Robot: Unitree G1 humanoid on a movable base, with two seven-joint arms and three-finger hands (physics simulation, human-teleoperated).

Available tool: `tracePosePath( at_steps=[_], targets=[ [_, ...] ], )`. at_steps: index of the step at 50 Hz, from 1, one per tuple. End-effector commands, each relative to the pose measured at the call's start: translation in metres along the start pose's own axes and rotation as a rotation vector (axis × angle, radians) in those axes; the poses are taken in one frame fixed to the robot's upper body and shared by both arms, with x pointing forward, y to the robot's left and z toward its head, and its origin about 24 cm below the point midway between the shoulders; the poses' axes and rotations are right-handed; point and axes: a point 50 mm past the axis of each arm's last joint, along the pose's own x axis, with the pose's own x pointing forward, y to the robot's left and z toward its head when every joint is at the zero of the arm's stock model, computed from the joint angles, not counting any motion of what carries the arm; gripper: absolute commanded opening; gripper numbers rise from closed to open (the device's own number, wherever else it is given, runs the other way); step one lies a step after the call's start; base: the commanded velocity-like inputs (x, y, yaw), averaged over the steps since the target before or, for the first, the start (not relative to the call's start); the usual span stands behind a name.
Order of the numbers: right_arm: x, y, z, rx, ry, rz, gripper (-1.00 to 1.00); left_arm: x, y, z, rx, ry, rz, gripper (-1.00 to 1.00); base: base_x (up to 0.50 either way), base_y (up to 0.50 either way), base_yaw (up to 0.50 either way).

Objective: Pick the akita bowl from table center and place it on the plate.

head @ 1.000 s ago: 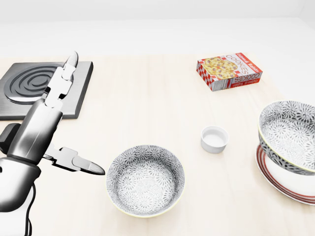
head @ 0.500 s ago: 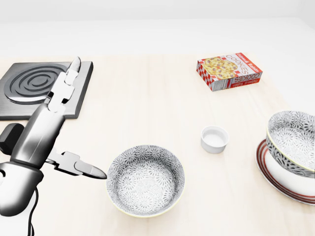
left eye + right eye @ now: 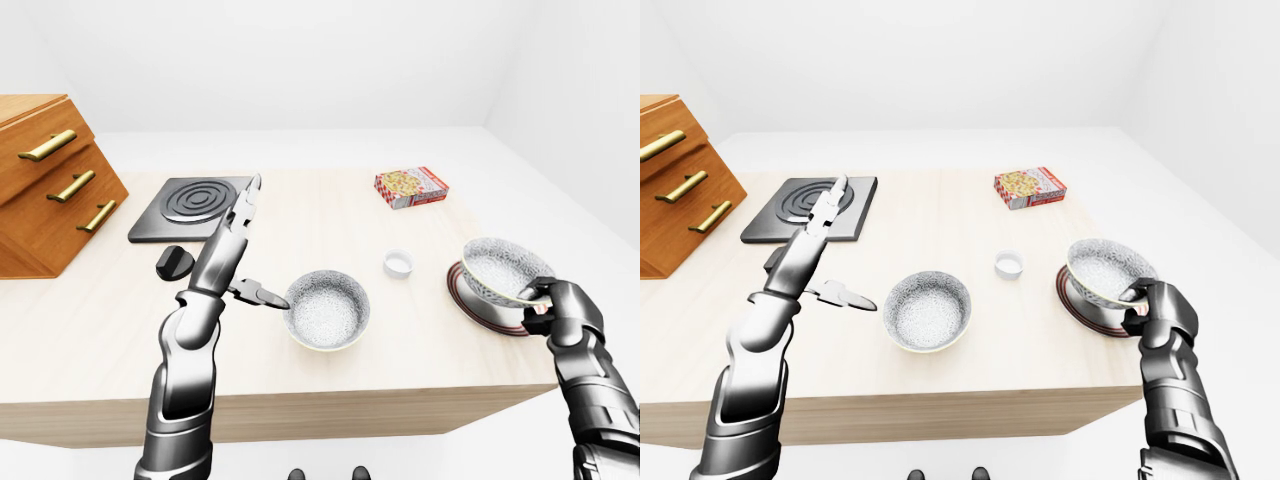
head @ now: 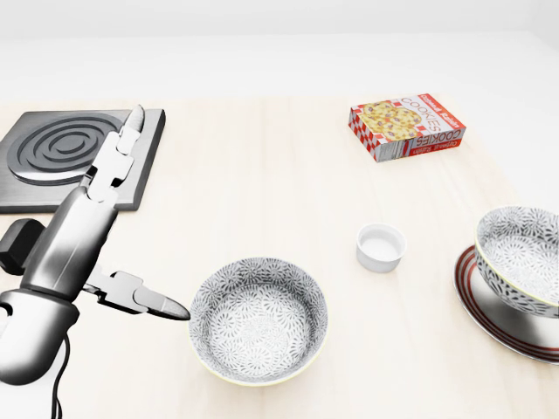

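— Scanning from the left: is the left hand (image 4: pixel 122 229) doing anything?

— No. Its fingers are spread, holding nothing, beside a second patterned grey ceramic bowl (image 4: pixel 258 319) at lower centre.

— And the akita bowl (image 3: pixel 1108 272)?

— At the right, gripped at its rim by the closed right hand (image 3: pixel 1155 305), sitting over the red-ringed plate (image 3: pixel 469 298). Likely only release remains.

— Room to withdraw?

— The wooden table's edge (image 3: pixel 940 395) is near; the small white cup (image 4: pixel 381 247) stands just left of the plate.

The patterned grey-and-white bowl (image 4: pixel 522 251) gripped by the right robot hand (image 3: pixel 1152 305) has sunk and levelled toward the red-rimmed round plate (image 4: pixel 489 310), while the open left robot hand (image 4: pixel 122 227) drifted slightly.
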Motion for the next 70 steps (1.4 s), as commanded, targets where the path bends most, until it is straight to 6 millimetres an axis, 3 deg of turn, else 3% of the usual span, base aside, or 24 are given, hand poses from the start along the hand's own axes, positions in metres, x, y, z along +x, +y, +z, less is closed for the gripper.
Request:
tracePosePath(
  at_steps=[1, 7, 21, 22, 23, 42, 47, 55, 58, 64, 70],
  targets=[
    [0.003, -0.003, -0.007, 0.095, 0.064, -0.072, -1.0, 0.001, 0.0, -0.002, -0.002, 0.006, -0.002, 1.0, 0.0, 0.0, 0.0],
    [0.003, 0.0, -0.014, 0.078, 0.098, -0.071, -1.0, 0.001, -0.001, -0.002, -0.001, 0.007, -0.003, 1.0, 0.0, 0.0, 0.0],
    [0.003, 0.005, -0.01, 0.081, 0.099, -0.061, -1.0, 0.0, -0.001, -0.003, -0.001, 0.012, -0.003, 1.0, 0.0, 0.0, 0.0],
    [0.003, 0.006, -0.009, 0.081, 0.097, -0.054, -0.22, 0.0, -0.001, -0.003, -0.002, 0.013, -0.003, 1.0, 0.0, 0.0, 0.0],
    [0.003, 0.005, -0.01, 0.082, 0.096, -0.049, 1.0, 0.0, -0.001, -0.003, -0.002, 0.013, -0.003, 1.0, 0.0, 0.0, 0.0],
    [-0.006, -0.011, -0.008, 0.059, -0.005, -0.078, 1.0, 0.002, 0.001, -0.004, -0.004, 0.011, 0.003, 1.0, 0.0, 0.0, 0.0],
    [-0.022, -0.025, 0.015, 0.117, -0.168, -0.055, 1.0, 0.001, 0.002, -0.001, -0.002, 0.001, 0.005, 1.0, 0.0, 0.0, 0.0],
    [-0.081, -0.067, 0.069, 0.136, -0.511, -0.062, 1.0, 0.003, 0.006, 0.004, 0.001, -0.021, 0.011, 1.0, 0.0, 0.0, 0.0],
    [-0.111, -0.079, 0.095, 0.173, -0.673, -0.054, 1.0, 0.003, 0.01, 0.007, -0.006, -0.039, 0.028, 1.0, 0.0, 0.0, 0.0],
    [-0.143, -0.082, 0.124, 0.273, -0.854, -0.061, 1.0, -0.005, 0.012, 0.015, -0.013, -0.071, 0.047, 1.0, 0.0, 0.0, 0.0],
    [-0.146, -0.061, 0.134, 0.555, -0.883, -0.02, 1.0, -0.012, 0.014, 0.022, -0.095, -0.116, 0.086, 1.0, 0.0, 0.0, 0.0]
  ],
)
